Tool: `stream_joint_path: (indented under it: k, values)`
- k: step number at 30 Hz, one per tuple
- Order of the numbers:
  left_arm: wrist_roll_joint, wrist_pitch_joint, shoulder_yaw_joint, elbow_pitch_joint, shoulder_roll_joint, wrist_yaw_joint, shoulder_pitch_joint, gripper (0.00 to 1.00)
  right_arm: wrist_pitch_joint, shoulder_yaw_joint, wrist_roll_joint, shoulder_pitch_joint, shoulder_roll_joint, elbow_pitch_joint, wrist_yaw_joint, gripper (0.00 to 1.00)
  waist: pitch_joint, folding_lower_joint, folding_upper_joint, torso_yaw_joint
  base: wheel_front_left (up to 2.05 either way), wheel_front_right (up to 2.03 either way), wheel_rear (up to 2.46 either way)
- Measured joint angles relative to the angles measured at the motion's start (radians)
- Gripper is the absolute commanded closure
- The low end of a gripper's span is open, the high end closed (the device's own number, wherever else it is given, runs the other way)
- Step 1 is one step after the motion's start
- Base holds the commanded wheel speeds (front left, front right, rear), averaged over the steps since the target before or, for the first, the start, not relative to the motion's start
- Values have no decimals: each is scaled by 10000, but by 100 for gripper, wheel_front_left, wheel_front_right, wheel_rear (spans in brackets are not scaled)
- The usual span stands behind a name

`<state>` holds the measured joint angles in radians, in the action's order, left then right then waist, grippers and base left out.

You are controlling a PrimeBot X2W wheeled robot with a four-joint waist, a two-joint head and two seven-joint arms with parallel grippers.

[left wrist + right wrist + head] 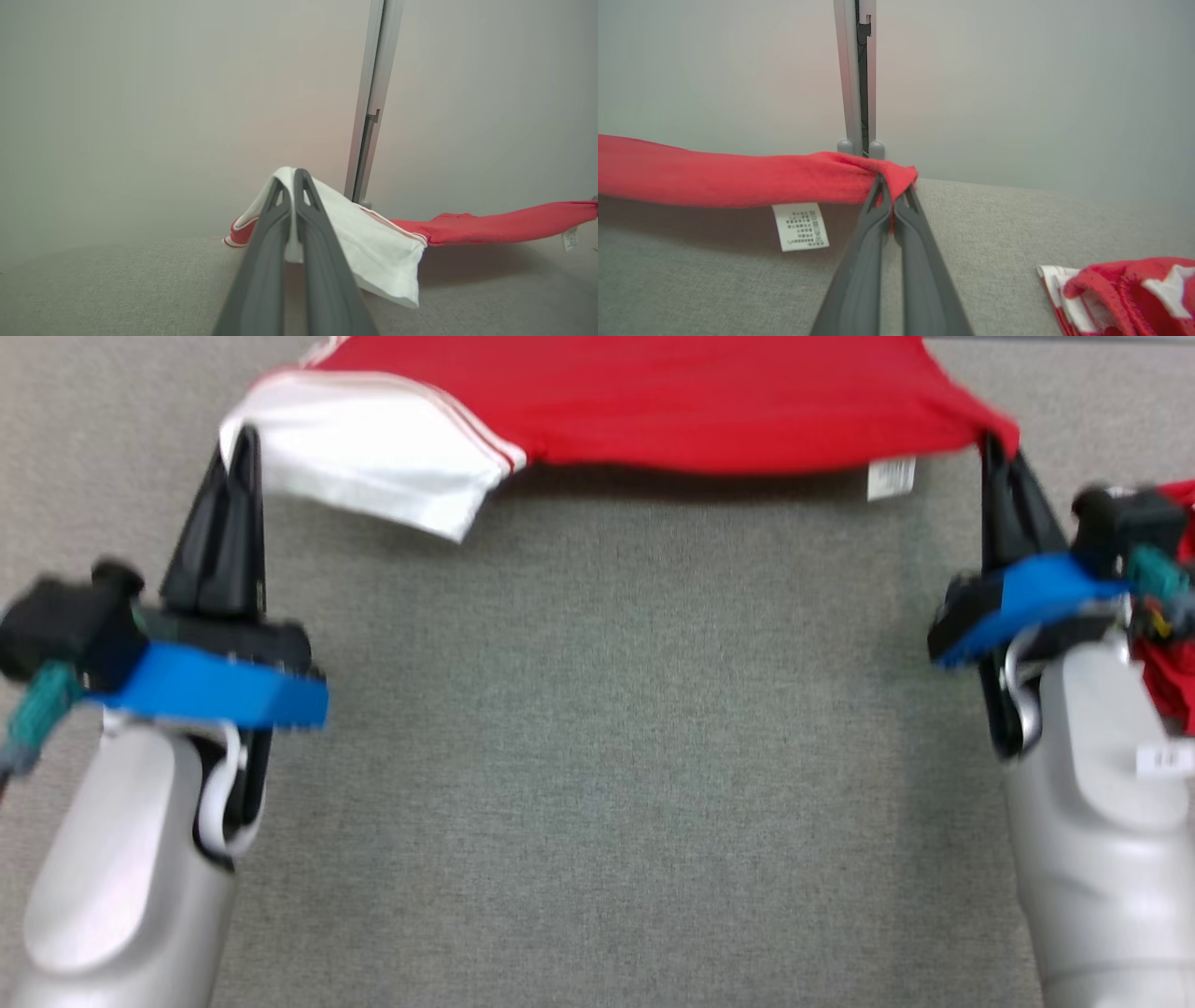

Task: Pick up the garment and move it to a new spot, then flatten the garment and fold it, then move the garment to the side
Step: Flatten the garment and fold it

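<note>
Status: pickup is done, everything after it is pending.

The red jersey garment point(709, 401) is hanging in the air, stretched between both arms over the far part of the grey fabric-covered counter point(597, 756), close to its far edge. The left pincer point(245, 443) is clamping tight on the end of the garment's white sleeve point(373, 457). The right pincer point(991, 446) is clamping tight on the opposite red corner. In both wrist views the cloth is bunching right at the closed tips.

The near hem is sagging a little mid-span and throwing a shadow on the counter, so I'm reading it as off the surface. The far part is running out of the top of the head view. In the left wrist view a red bit with white trim looks to be resting near the far edge, but I can't tell for sure. A white care label point(892, 479) is dangling from the hem, just beside the right pincer.

My read: it's mid-transfer, or just starting the spread. Left to do: laying it down, flattening, folding, shifting it aside.

Surface and room: the counter is a flat grey weave, showing no wrinkles. A second crumpled red-and-white cloth point(1125, 289) is lying toward the counter's right edge, beside the right arm, so I'd be watching for snags there. Pale partition panels point(140, 116) are standing behind the far edge, joined by a grey metal post point(373, 93). The head view is coming through blurred.
</note>
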<state>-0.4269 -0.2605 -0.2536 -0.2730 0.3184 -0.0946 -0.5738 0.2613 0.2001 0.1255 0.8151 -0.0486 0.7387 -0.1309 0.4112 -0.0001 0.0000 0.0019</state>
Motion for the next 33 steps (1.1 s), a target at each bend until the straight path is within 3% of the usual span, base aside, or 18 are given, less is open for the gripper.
stream_joint_path:
  k: [9, 15, 20, 26, 33]
  values:
    - [-301, 433, 169, 2976, 339, 823, 3702, 100, -276, -775, -1003, -3701, 4, -3035, 0, 100, -1449, -3, 0, -81, 0, 0, 0]
    - [-295, 1110, 405, 5152, 886, 1584, 6196, 100, -1498, -1085, -1453, -6156, -10, -5739, 0, 100, -2177, -3, 0, -374, 0, 0, 0]
    - [-339, 1879, 380, 6052, 1287, 1891, 7848, 100, -2734, -1384, -1488, -7783, -4, -7288, 0, 100, -2505, -3, 0, -532, 0, 0, 0]
    - [-662, 2080, 201, 6105, 1206, 1904, 8182, 100, -3446, -1565, -1450, -8240, -6, -7570, 2, 100, -2671, -1, 0, -518, 0, 0, 0]
    - [-853, 2105, -157, 5256, 953, 1645, 7932, 100, -3728, -1653, -1626, -8185, -4, -6544, 2, 100, -2662, 0, 0, -471, 0, 0, 0]
